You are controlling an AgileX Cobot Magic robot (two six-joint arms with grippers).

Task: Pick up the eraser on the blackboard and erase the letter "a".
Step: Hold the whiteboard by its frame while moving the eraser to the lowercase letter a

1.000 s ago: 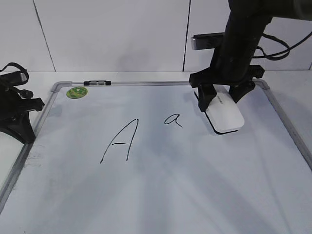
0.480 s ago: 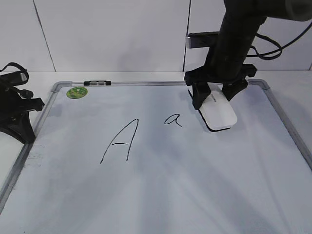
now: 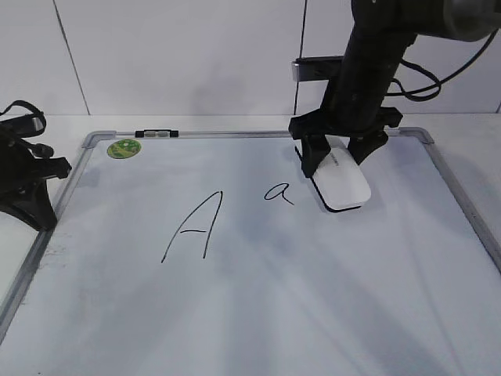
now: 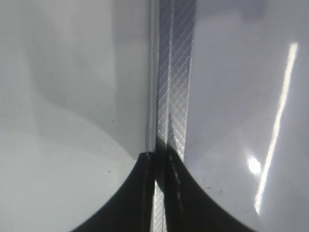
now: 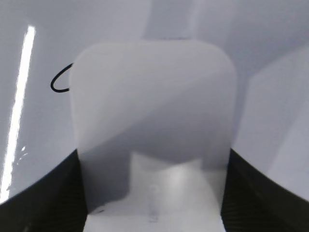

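Note:
The blackboard (image 3: 250, 305) is a white board in a grey frame, lying flat. The small letter "a" (image 3: 279, 192) is written in black near its middle, right of a large "A" (image 3: 192, 227). My right gripper (image 3: 338, 157) is shut on the white eraser (image 3: 341, 186) and holds it on or just above the board, just right of the "a". In the right wrist view the eraser (image 5: 154, 130) fills the middle between my fingers, and part of the "a" (image 5: 59, 83) shows at its left. My left gripper (image 4: 159, 159) is shut and empty over the board's left frame (image 4: 174, 72).
A round green sticker (image 3: 124, 147) and a small clip (image 3: 156, 134) sit at the board's top left. The left arm's black gripper (image 3: 23, 176) rests at the board's left edge. A white wall stands behind the board.
My right gripper has moved left with the eraser, closer to the small "a". The left arm has not moved.

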